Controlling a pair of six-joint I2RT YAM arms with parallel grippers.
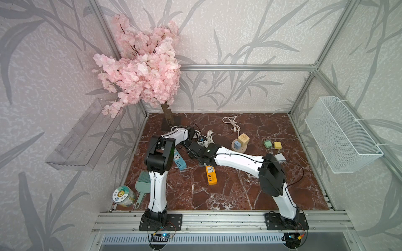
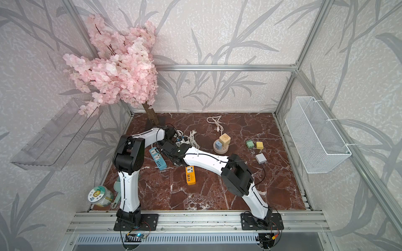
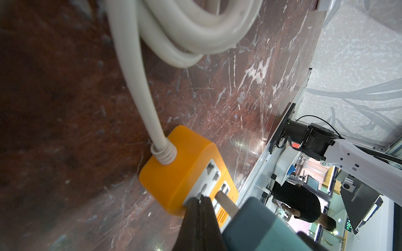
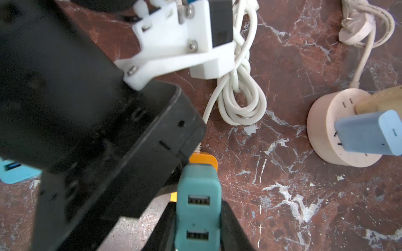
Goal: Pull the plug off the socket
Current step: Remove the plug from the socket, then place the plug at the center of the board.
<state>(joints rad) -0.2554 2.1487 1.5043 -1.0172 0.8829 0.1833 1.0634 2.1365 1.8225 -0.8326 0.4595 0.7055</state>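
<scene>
Right gripper point(image 4: 198, 209) is clamped on the plug point(image 4: 198, 187), left gripper point(image 3: 200, 198) is pressed together, pinning the socket point(image 3: 185, 171) under its tips. We'd pull straight along the prong point(image 3: 226, 203), no wiggling.

Right arm point(image 1: 235, 159) is hiding plug point(image 4: 198, 195) in both top views, at 9 o'clock from round strip point(image 1: 242, 150).

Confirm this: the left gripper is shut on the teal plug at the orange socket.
Wrong arm. The right gripper is shut on the teal plug at the orange socket; the right wrist view shows its fingers on either side of the plug. In the left wrist view the left gripper is shut with nothing between its fingers.
</scene>
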